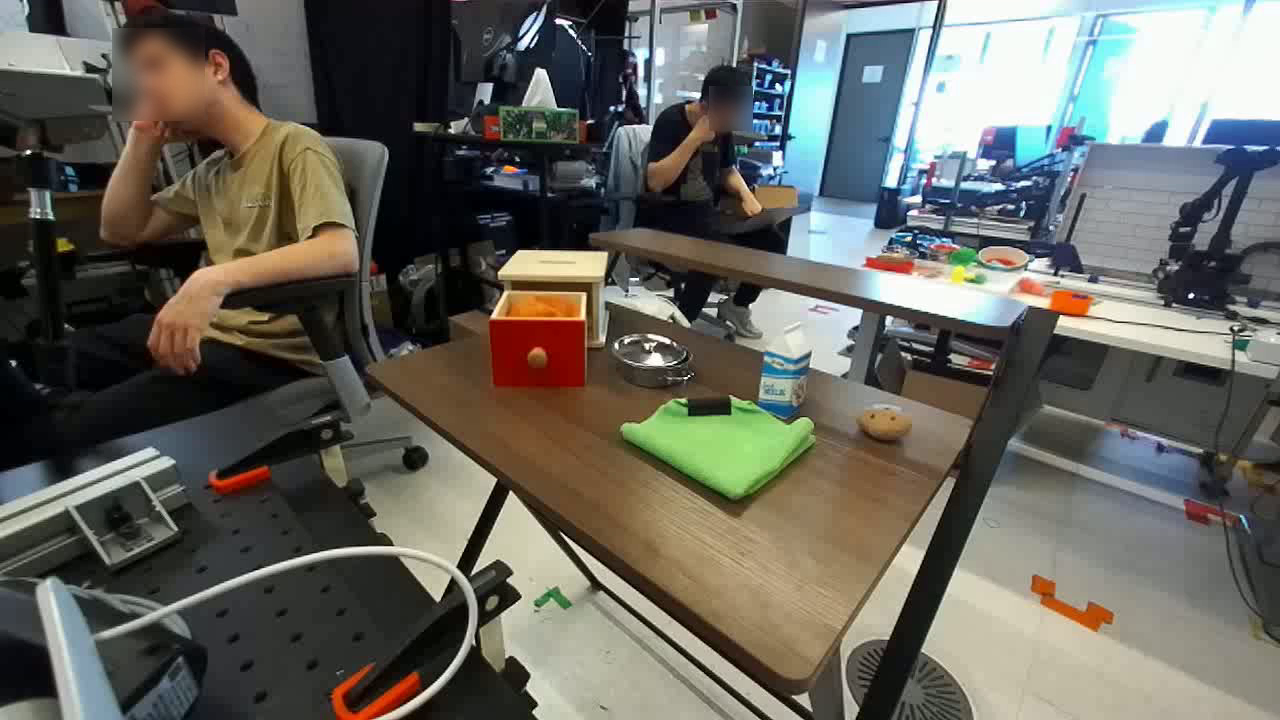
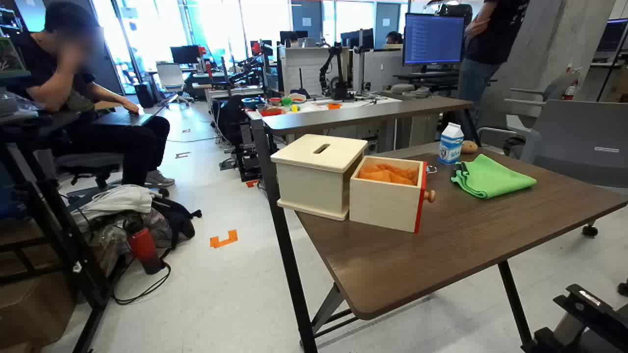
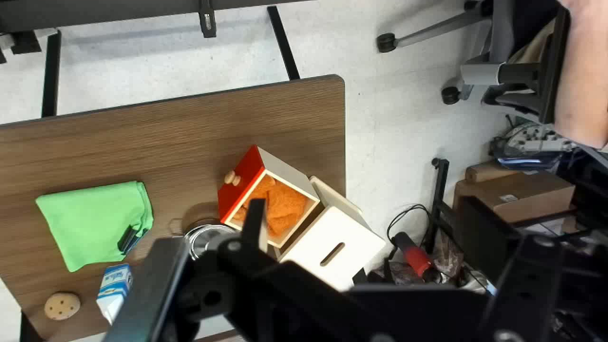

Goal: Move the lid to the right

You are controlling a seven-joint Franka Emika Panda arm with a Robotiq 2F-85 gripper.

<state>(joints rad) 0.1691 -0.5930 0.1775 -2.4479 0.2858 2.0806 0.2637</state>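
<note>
The silvery lid (image 1: 650,349) with its small knob sits on a small metal pot (image 1: 655,377) on the brown table, beside the red-fronted drawer box (image 1: 538,345). In an exterior view the drawer box hides them, except for a bit of metal handle (image 2: 431,169). In the wrist view the lid (image 3: 205,236) shows just left of the drawer box and is partly covered by my gripper's linkage. My gripper (image 3: 366,209) is open, with fingers wide apart and nothing between them, high above the table. The gripper does not show in either exterior view.
A slotted wooden box (image 2: 321,169) stands against the drawer, which holds orange cloth (image 2: 387,174). A green cloth (image 1: 722,447), a milk carton (image 1: 784,375) and a potato-like toy (image 1: 885,423) lie further along the table. A raised shelf (image 1: 800,277) runs along one long edge.
</note>
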